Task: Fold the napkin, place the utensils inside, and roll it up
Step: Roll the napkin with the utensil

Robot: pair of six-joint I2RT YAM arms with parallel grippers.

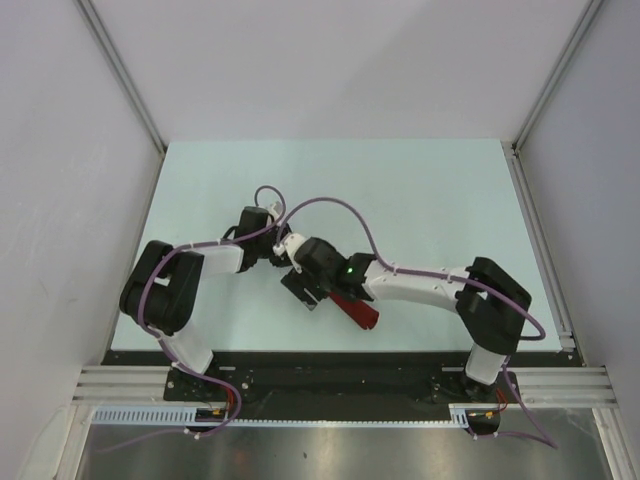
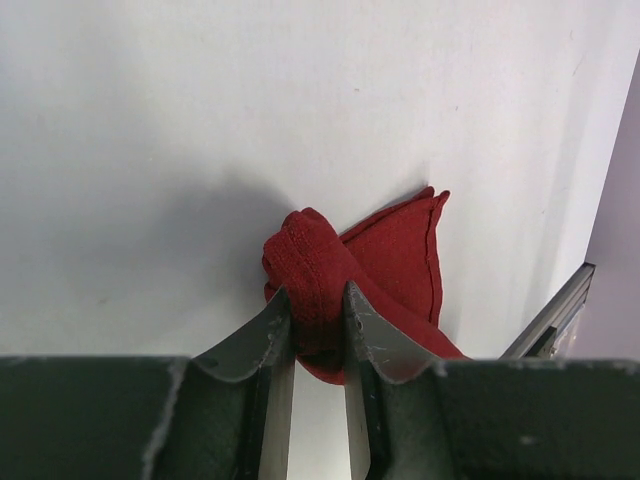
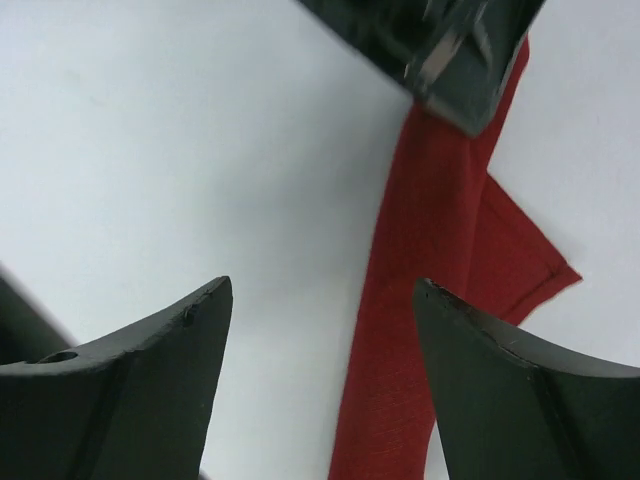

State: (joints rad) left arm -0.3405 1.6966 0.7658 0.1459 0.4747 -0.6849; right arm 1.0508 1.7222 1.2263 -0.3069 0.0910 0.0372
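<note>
The dark red napkin [image 1: 358, 310] lies rolled into a narrow strip on the table, mostly hidden under my right arm in the top view. In the left wrist view my left gripper [image 2: 318, 297] is shut on the rolled end of the napkin [image 2: 395, 250], and a loose corner sticks out to the right. My right gripper [image 3: 322, 290] is open above the table. The rolled napkin [image 3: 420, 300] runs between its fingers, close to the right fingertip [image 3: 470, 340]. In the top view the left gripper [image 1: 283, 258] and the right gripper [image 1: 303, 292] are close together. No utensils are visible.
The pale table [image 1: 400, 190] is enclosed by white walls. A metal rail [image 1: 540, 240] runs along its right edge, and it also shows in the left wrist view [image 2: 555, 315]. My left gripper's body [image 3: 450, 50] shows at the top of the right wrist view.
</note>
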